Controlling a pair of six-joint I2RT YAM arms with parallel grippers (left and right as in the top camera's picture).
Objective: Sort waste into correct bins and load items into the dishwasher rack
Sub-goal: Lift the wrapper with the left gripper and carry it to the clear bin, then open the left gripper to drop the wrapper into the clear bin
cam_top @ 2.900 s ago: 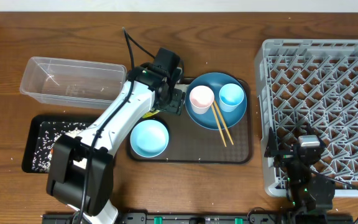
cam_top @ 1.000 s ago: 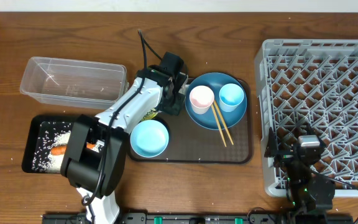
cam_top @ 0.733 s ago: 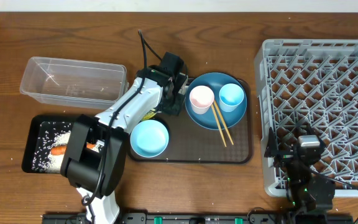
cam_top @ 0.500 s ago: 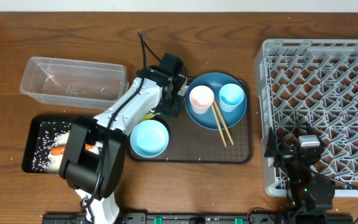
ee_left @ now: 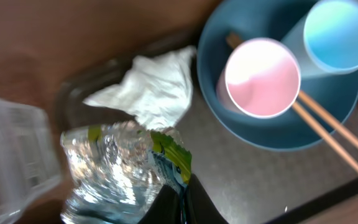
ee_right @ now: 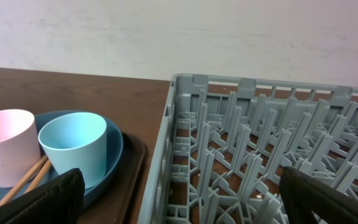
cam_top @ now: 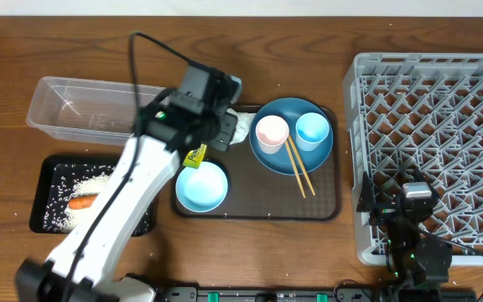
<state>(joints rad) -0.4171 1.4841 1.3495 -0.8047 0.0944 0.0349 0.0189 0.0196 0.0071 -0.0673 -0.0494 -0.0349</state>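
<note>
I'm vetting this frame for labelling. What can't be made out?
Overhead: the left arm partly covers the clear tub and the black tray.
Left wrist: the left gripper, shut on the wrapper, is cut by the bottom edge; the tub is blurred.
Right wrist: the light blue cup hides most of the chopsticks.

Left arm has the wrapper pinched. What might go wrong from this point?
1. The left gripper holds the wrapper only by one edge, with most of it hanging free; it may slip out before reaching the tub.
2. In the overhead view the wrapper hangs close to the bowl; if dropped, it could land in it.
3. The tissue lies right beside the plate, so grabbing it next may nudge the plate.
</note>
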